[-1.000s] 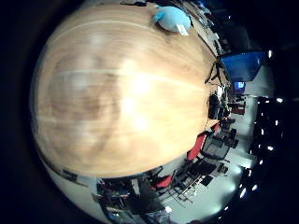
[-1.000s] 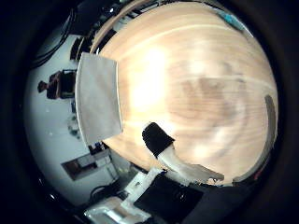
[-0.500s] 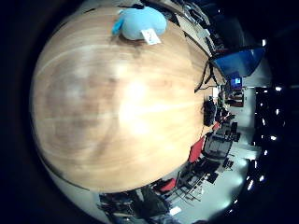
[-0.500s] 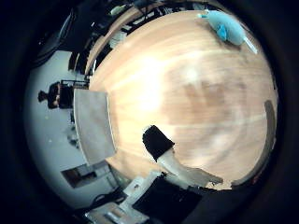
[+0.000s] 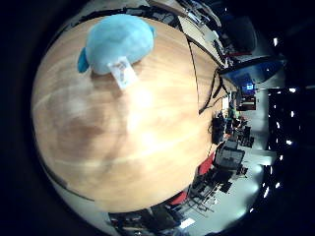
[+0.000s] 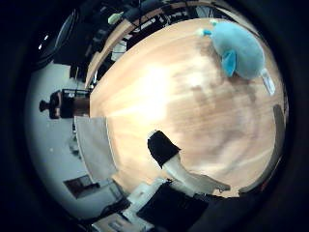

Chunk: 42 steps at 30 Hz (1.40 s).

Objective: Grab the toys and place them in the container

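Note:
A light blue plush toy with a white tag lies on the wooden table. It fills a fair part of the right little finger side palm view, so it is fairly near the palm. The right thumb side palm view shows the toy too, away from my hand. One white finger with a black tip reaches out over the table, straight and touching nothing. A grey container sits at the table's edge, on the far side of the finger from the toy.
Beyond the table edge stand chairs and desks and a blue screen. A dark stand is on the floor near the grey container.
Both views have shifted across the table. The blue toy now looks much larger and closer to the palm, and the grey container has slid toward the view's edge. The finger's pose is unchanged.

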{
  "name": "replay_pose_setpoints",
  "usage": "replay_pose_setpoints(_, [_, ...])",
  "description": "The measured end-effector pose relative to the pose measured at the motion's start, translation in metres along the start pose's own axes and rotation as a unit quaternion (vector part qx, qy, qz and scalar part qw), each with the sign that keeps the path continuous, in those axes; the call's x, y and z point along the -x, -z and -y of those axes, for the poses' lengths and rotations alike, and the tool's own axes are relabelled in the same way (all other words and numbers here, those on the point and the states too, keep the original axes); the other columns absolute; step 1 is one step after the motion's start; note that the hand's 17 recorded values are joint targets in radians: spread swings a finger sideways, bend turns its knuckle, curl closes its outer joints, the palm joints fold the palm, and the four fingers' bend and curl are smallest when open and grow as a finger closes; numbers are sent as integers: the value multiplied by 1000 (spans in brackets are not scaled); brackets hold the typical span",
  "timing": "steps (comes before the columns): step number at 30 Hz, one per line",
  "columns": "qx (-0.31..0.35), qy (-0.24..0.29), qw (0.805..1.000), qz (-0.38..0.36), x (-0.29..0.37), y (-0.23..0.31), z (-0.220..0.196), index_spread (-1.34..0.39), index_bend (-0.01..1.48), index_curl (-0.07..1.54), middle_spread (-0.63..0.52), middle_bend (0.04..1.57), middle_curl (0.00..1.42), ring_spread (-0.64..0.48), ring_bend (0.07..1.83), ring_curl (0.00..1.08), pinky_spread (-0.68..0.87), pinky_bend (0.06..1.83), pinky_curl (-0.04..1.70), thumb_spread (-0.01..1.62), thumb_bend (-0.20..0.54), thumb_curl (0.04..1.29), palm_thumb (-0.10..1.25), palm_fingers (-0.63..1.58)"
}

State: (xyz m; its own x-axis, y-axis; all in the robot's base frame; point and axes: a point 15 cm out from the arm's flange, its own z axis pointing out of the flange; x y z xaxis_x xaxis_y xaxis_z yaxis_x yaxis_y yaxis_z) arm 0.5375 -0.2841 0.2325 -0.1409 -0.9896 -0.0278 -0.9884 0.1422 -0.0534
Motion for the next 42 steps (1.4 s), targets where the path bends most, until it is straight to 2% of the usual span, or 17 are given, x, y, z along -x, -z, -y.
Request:
replay_pose_setpoints(13, [-17, -16, 1000, -7, -10, -29, 18, -470, 164, 294, -226, 184, 346, -114, 456, 233, 406, 463, 261, 1036, -26, 271, 230, 266])
replay_pose_setpoints(26, [-79, -44, 995, -29, -34, -40, 49, -459, 162, 287, -213, 194, 344, -96, 451, 236, 388, 488, 263, 1023, -27, 273, 227, 241])
replay_pose_setpoints(32, [-76, -49, 995, -29, -38, -59, 51, -465, 160, 283, -218, 267, 364, -112, 491, 240, 386, 444, 243, 1021, -28, 272, 225, 342])
replay_pose_setpoints(35, [-73, -47, 996, -27, -35, -65, 51, -470, 146, 275, -220, 261, 363, -130, 536, 249, 391, 485, 247, 1018, -21, 276, 238, 388])
replay_pose_setpoints(38, [-69, -47, 996, -26, -32, -72, 51, -471, 116, 252, -218, 253, 361, -171, 613, 264, 327, 587, 266, 1024, 1, 291, 321, 457])
replay_pose_setpoints(40, [-73, -51, 996, -26, -33, -73, 53, -477, 95, 225, -235, 253, 362, -238, 731, 293, 172, 768, 306, 1047, 18, 301, 399, 651])
replay_pose_setpoints(41, [-81, -54, 995, -26, -35, -72, 56, -482, 89, 212, -241, 261, 364, -256, 742, 288, 131, 800, 302, 1056, 21, 302, 417, 680])
replay_pose_setpoints(42, [-91, -58, 994, -26, -37, -70, 60, -488, 92, 199, -270, 280, 375, -299, 816, 317, -12, 924, 341, 1074, 20, 304, 450, 790])
